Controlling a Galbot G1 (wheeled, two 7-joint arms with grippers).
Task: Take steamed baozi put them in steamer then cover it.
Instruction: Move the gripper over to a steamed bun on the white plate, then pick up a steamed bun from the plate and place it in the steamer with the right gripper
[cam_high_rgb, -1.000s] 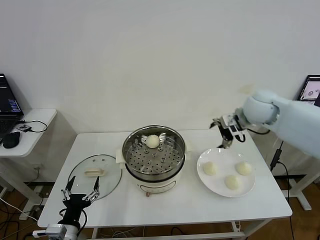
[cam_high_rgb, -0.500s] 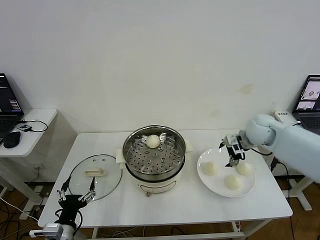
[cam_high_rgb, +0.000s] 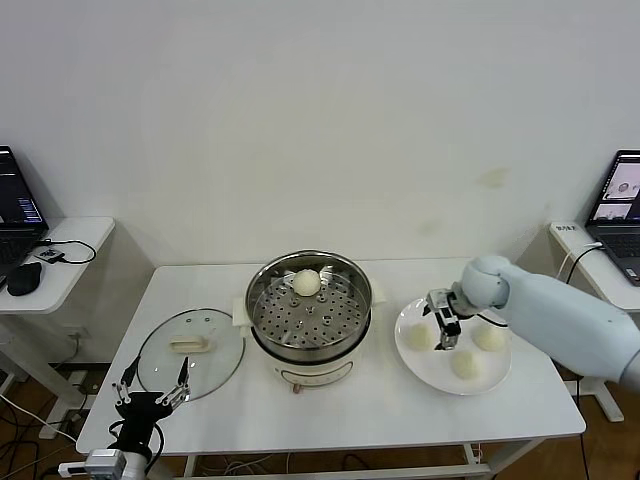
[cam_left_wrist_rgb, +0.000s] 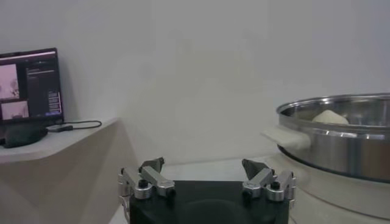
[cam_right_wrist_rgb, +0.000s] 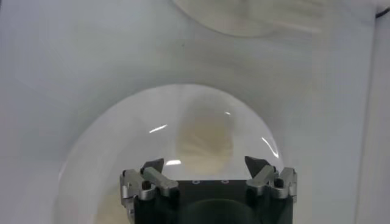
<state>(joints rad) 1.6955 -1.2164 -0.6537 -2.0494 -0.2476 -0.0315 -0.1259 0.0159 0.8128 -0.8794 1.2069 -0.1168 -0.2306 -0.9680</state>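
Observation:
The steamer (cam_high_rgb: 345, 325) stands mid-table with one baozi (cam_high_rgb: 306, 283) on its perforated tray. Three more baozi lie on a white plate (cam_high_rgb: 428, 366): left (cam_high_rgb: 418, 337), right (cam_high_rgb: 490, 338), front (cam_high_rgb: 464, 364). My right gripper (cam_high_rgb: 446, 328) is open and empty, low over the plate between the left and right baozi. In the right wrist view the open gripper (cam_right_wrist_rgb: 204, 164) points at a blurred baozi (cam_right_wrist_rgb: 204, 135) on the plate (cam_right_wrist_rgb: 91, 143). The cover (cam_high_rgb: 215, 365) lies flat on the table left of the steamer. My left gripper (cam_high_rgb: 150, 393) is open, parked by the table's front-left edge.
The left wrist view shows the open left gripper (cam_left_wrist_rgb: 202, 164), the steamer's wall (cam_left_wrist_rgb: 341, 149) with the baozi (cam_left_wrist_rgb: 329, 116) showing above its rim, and a laptop (cam_left_wrist_rgb: 27, 82) on a side table. Another laptop (cam_high_rgb: 622, 200) stands at the far right.
My right gripper has come down almost straight to low over the plate, beside the left baozi. The left gripper has barely shifted.

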